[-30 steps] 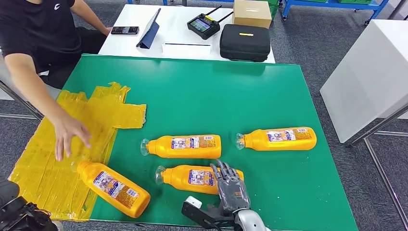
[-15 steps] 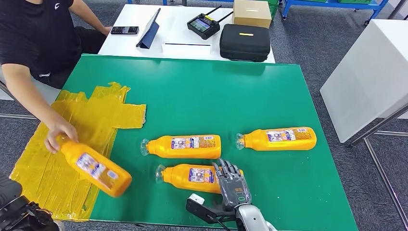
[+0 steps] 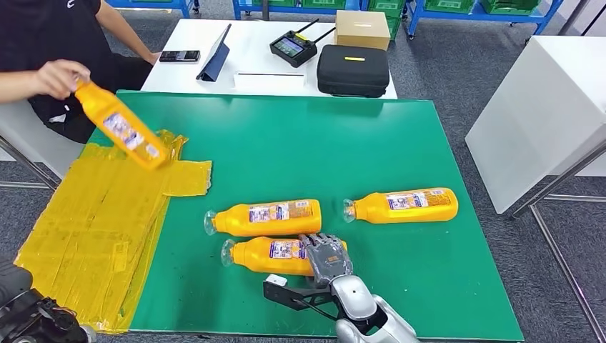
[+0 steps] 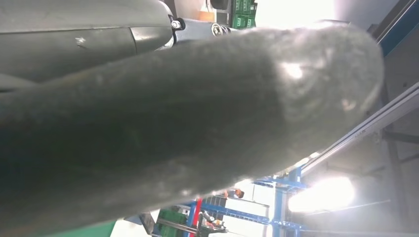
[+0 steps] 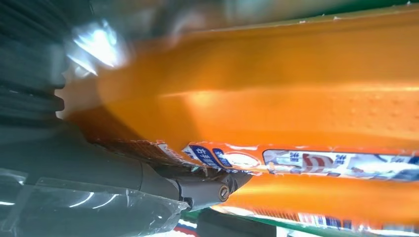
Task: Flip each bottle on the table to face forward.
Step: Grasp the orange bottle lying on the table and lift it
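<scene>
On the green counter [image 3: 400, 136] three orange bottles lie on their sides, all with the label upward. The right hand [image 3: 326, 258] rests on the base end of the nearest bottle [image 3: 275, 255], its fingers [image 3: 318, 245] bent over it; if they really grip it or only press on it, I cannot tell. The middle bottle [image 3: 264, 217] is just beside it, and the far bottle [image 3: 401, 205] lies well apart to the right. A person's hand [image 3: 57, 76] holds a fourth bottle [image 3: 123, 126] in the air above the yellow sheet [image 3: 93, 229]. I judge the flipping is not finished, since at least the nearest bottle is under work.
</scene>
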Controlling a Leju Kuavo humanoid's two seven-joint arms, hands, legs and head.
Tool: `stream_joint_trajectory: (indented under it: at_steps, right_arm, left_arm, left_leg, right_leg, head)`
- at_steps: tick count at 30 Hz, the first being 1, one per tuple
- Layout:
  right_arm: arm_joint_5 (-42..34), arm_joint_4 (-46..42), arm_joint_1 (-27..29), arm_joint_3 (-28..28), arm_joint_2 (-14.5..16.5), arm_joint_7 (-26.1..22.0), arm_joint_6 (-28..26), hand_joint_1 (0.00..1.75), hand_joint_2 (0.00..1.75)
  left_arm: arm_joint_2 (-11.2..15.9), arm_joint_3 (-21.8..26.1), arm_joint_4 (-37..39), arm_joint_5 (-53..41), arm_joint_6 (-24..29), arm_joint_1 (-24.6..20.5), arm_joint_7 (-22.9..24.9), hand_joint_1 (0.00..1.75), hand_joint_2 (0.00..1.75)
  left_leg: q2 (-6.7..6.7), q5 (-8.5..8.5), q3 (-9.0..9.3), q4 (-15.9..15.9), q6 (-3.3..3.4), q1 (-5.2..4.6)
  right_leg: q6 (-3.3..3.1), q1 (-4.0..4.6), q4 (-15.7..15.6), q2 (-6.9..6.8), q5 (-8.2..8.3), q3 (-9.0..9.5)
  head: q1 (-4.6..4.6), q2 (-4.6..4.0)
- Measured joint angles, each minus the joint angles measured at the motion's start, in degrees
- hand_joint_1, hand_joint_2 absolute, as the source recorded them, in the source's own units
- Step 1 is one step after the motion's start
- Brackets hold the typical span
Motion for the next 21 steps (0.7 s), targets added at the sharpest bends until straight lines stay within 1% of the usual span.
stream_joint_trajectory:
  at_steps: [4,8,9,12,15,17,19,21]
  right_arm:
    - [-0.6,0.8,-0.9,0.2,0.3,-0.1,1.6,1.75,1.75]
    - [-2.7,0.1,-0.9,0.2,0.4,-0.6,2.7,1.75,1.75]
    - [-4.5,-0.5,-0.7,0.1,0.4,-1.5,2.6,1.75,1.75]
    - [-15.2,-5.3,1.9,-1.4,0.2,-7.5,1.3,1.75,1.75]
    - [-26.3,-11.0,5.7,-3.0,0.2,-14.1,0.4,1.75,1.75]
    - [-33.8,-14.7,8.4,-4.3,0.0,-18.6,0.0,1.75,1.75]
    - [-38.0,-18.0,10.4,-5.5,-0.2,-20.6,0.0,1.75,1.75]
    - [-38.8,-20.2,11.4,-6.3,-0.4,-20.9,0.0,1.75,1.75]
  left_arm:
    - [0.5,-0.4,0.2,1.2,-0.4,0.2,0.6,0.0,0.0]
    - [0.8,-0.8,0.4,2.2,-2.7,0.4,2.9,0.0,0.0]
    - [0.9,-0.8,0.4,2.6,-3.8,0.5,3.7,0.0,0.44]
    - [0.9,-1.0,0.4,3.9,-10.0,1.3,6.9,0.0,1.75]
    - [0.9,-1.2,0.4,5.9,-16.8,2.4,10.0,0.0,1.75]
    - [0.8,-1.5,0.4,7.3,-21.7,3.5,11.6,0.0,1.75]
    - [0.8,-2.0,0.4,7.9,-24.7,4.5,12.2,0.0,1.75]
    - [0.7,-2.3,0.4,8.1,-25.3,5.1,12.3,0.0,1.75]
  left_leg:
    - [-0.01,-0.12,0.47,0.0,-0.05,0.08]
    - [0.0,-0.3,0.99,0.0,-0.19,0.11]
    - [0.0,-0.35,1.11,0.0,-0.18,0.11]
    - [-0.04,-0.5,1.25,0.0,-0.14,0.1]
    - [-0.28,-0.52,1.0,0.0,-0.14,0.09]
    - [-0.51,-0.41,0.49,0.1,-0.11,0.08]
    - [-0.62,-0.25,-0.09,0.1,-0.09,0.07]
    - [-0.67,-0.2,-0.38,0.1,-0.09,0.05]
  right_leg:
    - [-0.09,0.06,0.0,0.01,-0.14,0.44]
    - [-0.15,0.08,0.0,0.02,-0.4,0.94]
    - [-0.16,0.08,0.0,0.02,-0.48,1.06]
    - [-0.14,0.08,0.0,0.02,-0.6,1.3]
    - [-0.05,0.07,0.1,-0.08,-0.61,1.25]
    - [-0.01,0.07,0.1,-0.24,-0.6,1.17]
    - [0.04,0.05,0.1,-0.33,-0.53,0.92]
    - [0.08,0.03,0.1,-0.38,-0.5,0.64]
  head:
    - [-0.01,0.0]
    - [0.0,0.0]
    - [0.01,0.0]
    - [0.01,0.0]
    - [-0.01,0.0]
    - [-0.01,0.0]
    - [0.0,0.0]
    - [-0.01,0.0]
